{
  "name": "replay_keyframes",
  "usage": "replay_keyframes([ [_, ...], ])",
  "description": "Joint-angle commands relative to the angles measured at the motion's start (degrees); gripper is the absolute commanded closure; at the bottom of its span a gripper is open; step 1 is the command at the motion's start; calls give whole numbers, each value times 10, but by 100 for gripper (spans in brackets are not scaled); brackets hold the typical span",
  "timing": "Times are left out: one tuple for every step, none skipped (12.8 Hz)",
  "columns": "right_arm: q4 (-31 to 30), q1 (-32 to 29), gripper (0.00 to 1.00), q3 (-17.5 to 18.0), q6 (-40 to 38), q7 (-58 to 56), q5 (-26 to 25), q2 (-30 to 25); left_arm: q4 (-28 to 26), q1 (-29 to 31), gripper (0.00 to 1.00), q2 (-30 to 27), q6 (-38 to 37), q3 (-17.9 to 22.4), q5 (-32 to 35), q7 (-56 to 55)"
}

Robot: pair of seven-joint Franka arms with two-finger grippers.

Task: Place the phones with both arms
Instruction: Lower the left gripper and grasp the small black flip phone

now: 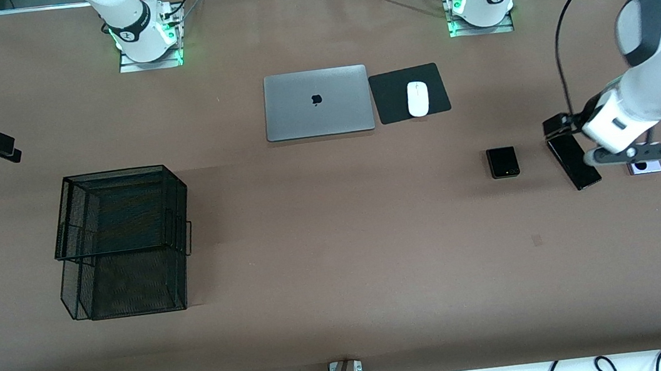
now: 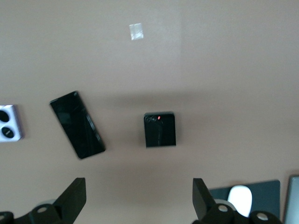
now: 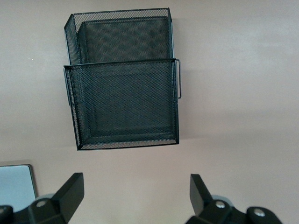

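Observation:
Three phones lie toward the left arm's end of the table. The small black flip phone [image 1: 503,162] [image 2: 160,129] is nearest the middle. Beside it lies the long black slab [image 1: 575,163] [image 2: 77,124]. The lavender-white flip phone [image 1: 645,166] [image 2: 9,122] is partly hidden under the left arm's wrist. My left gripper [image 1: 558,126] [image 2: 138,186] is open and empty, up in the air over the table by the slab. My right gripper [image 1: 8,151] [image 3: 135,181] is open and empty over the right arm's end of the table.
A black mesh basket [image 1: 122,236] [image 3: 121,93] stands toward the right arm's end. A shut silver laptop [image 1: 317,103] [image 3: 16,186] lies mid-table near the bases. Beside it a white mouse [image 1: 417,99] [image 2: 239,198] sits on a black pad [image 1: 389,96].

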Motion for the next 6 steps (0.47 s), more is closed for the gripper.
replay_keyframes([
  [-9,-9,0,6,4,-12,4,-9,-57,0,0,8,83,-13,-14,-2],
  [-9,-9,0,6,5,-12,4,-9,-71,0,0,15,109,-20,-14,-3],
  [-9,-9,0,6,6,-13,3,-9,-82,0,0,22,130,-23,-14,-7],
  [-9,-9,0,6,7,-14,3,-9,-89,0,0,31,139,-28,-14,-13],
  [-9,-9,0,6,7,-23,3,-9,-98,0,0,38,150,-29,-14,-13],
  [-9,-9,0,6,9,-31,3,-8,-113,0,0,40,166,-30,-14,-13],
])
